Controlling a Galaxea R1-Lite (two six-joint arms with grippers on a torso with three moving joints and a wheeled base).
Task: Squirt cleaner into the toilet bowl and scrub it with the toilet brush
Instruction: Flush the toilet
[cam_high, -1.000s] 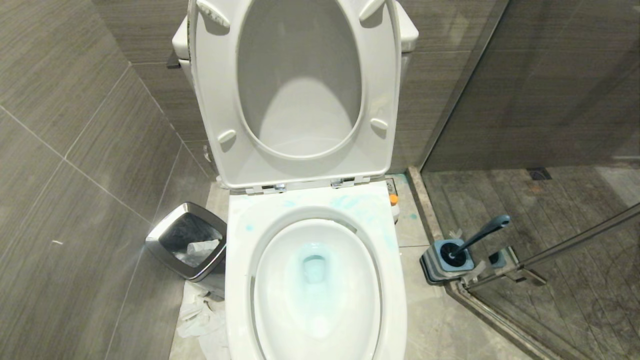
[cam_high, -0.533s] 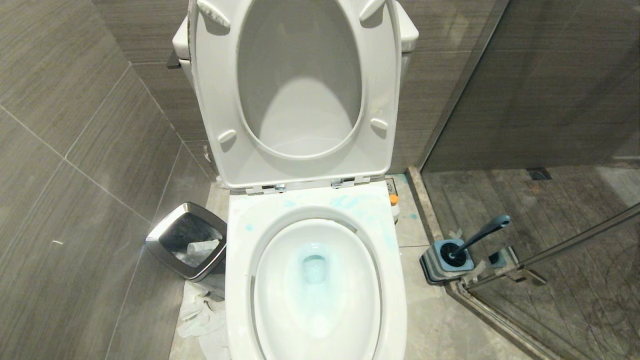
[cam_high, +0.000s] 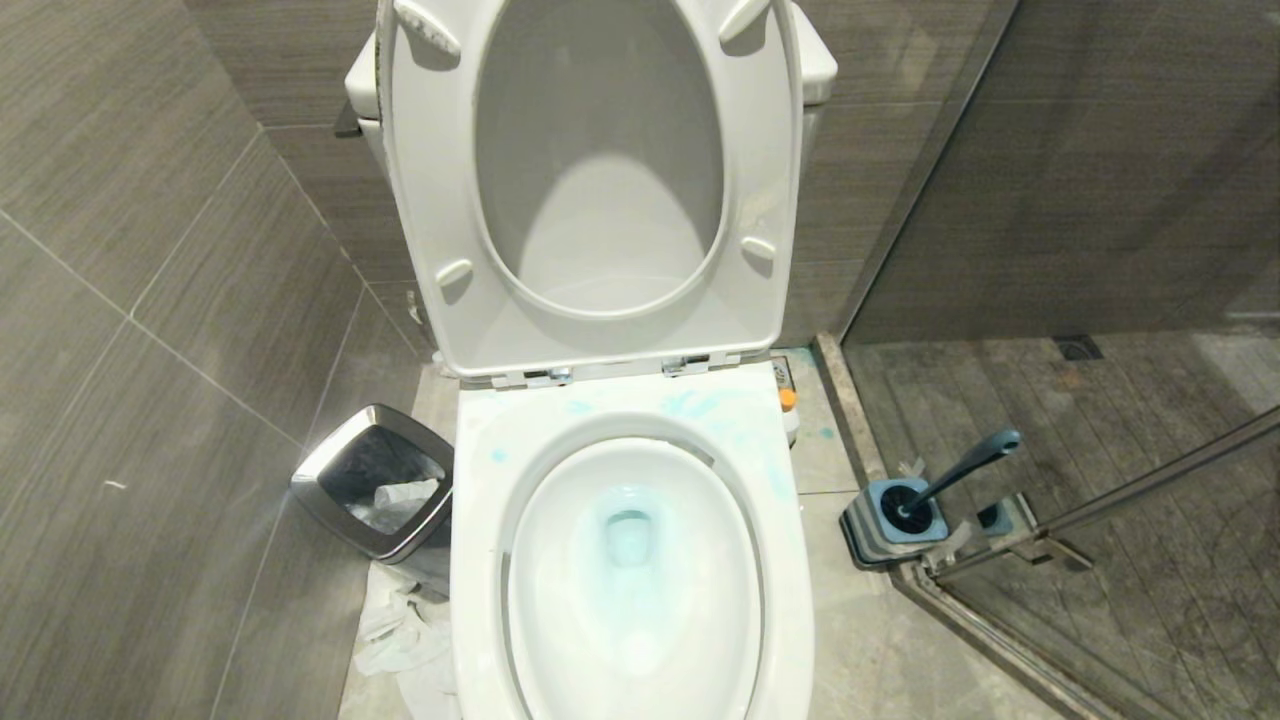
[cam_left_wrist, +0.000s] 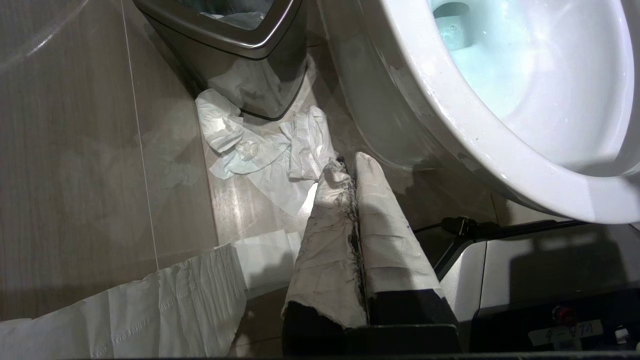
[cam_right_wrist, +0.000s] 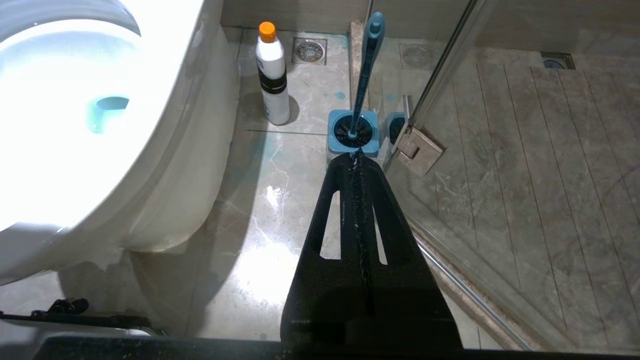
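Note:
The white toilet bowl (cam_high: 480, 520) stands open, its seat and lid raised against the tank. Pale turquoise cleaner (cam_high: 705, 405) is smeared on the back of the rim and tints the water (cam_high: 628, 535). The dark teal toilet brush (cam_high: 968, 462) leans in its square blue holder (cam_high: 893, 515) on the floor to the bowl's right. My right gripper (cam_right_wrist: 356, 157) is shut and empty, held well back from the holder (cam_right_wrist: 352, 131) and pointing toward it. My left gripper (cam_left_wrist: 350, 167), its fingers wrapped in white paper, is shut and empty beside the bowl's left flank (cam_left_wrist: 450, 100). Neither arm shows in the head view.
A white bottle with an orange cap (cam_right_wrist: 272, 75) stands by the bowl's right rear. A square steel bin (cam_high: 372, 480) and crumpled paper (cam_high: 400, 630) lie left of the bowl. A glass shower door (cam_high: 1150, 480) with a metal hinge (cam_right_wrist: 419, 150) stands right behind the holder.

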